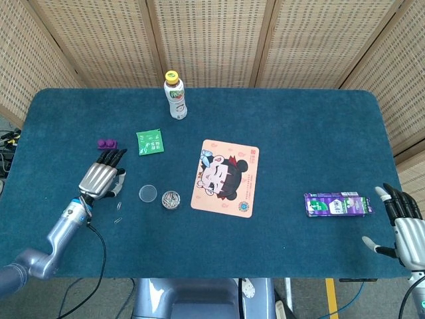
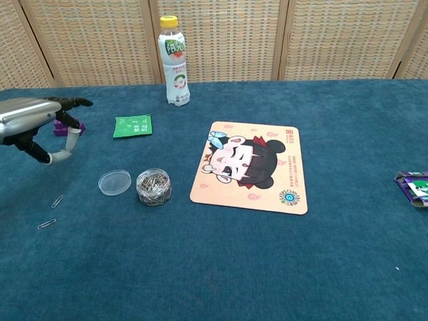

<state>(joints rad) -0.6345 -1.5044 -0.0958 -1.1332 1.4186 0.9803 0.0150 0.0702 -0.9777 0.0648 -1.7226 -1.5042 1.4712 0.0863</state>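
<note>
My left hand (image 1: 101, 178) (image 2: 37, 124) hangs raised above the blue cloth, just in front of the purple block (image 1: 105, 143) (image 2: 63, 127). Its thumb and a finger meet in a pinch, apparently on a small paper clip that I can barely make out. Two loose paper clips (image 2: 57, 200) (image 1: 119, 211) lie on the cloth beneath and in front of it. A clear round lid (image 2: 114, 182) (image 1: 148, 193) and an open jar of paper clips (image 2: 153, 186) (image 1: 170, 199) sit to its right. My right hand (image 1: 402, 222) hangs open in the air by the table's near right corner, beside a purple carton (image 1: 337, 204) (image 2: 414, 186).
A cartoon mouse pad (image 1: 226, 177) (image 2: 251, 167) lies mid-table. A green packet (image 1: 150, 141) (image 2: 132, 126) lies behind the lid. A yellow-capped drink bottle (image 1: 175, 96) (image 2: 174, 63) stands at the back. Woven screens wall off the far side.
</note>
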